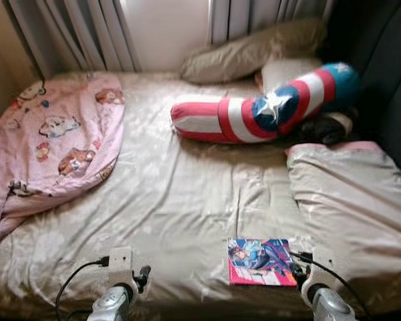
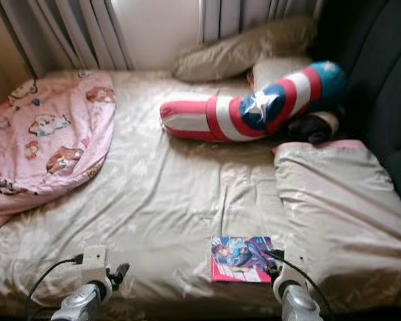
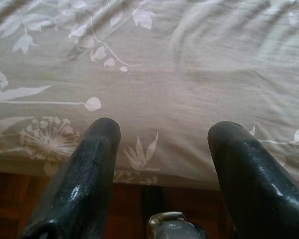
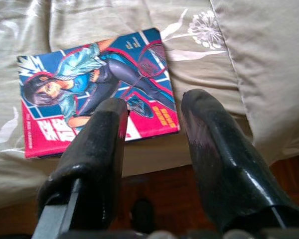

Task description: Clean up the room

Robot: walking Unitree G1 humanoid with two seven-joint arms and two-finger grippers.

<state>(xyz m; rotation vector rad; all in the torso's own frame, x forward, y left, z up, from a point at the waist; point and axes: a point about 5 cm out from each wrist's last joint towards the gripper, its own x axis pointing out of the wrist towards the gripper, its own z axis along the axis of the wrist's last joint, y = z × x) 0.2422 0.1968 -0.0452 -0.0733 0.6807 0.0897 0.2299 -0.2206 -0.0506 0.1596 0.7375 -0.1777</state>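
A comic book with a bright pink, blue and red cover lies flat on the bed sheet, close to the near edge of the bed and toward its right side, just beside the lower corner of a beige folded quilt that covers the right part of the mattress. The right gripper hangs at the bed's edge just by the book's right corner, its two black fingers spread apart with nothing between them; seen along the wrist, one finger overlaps the cover's lower edge, though I cannot tell whether it touches. The left gripper hovers at the near edge too, well to the left of the book, its fingers likewise parted and empty above the pale floral print of the sheet. Further up the bed, a long bolster striped red and white with a blue star patch curves across the middle toward the head end, resting against a beige pillow by the curtains. A pink cartoon-printed blanket lies bunched over the left side of the bed. Dark upholstery rises along the right side.
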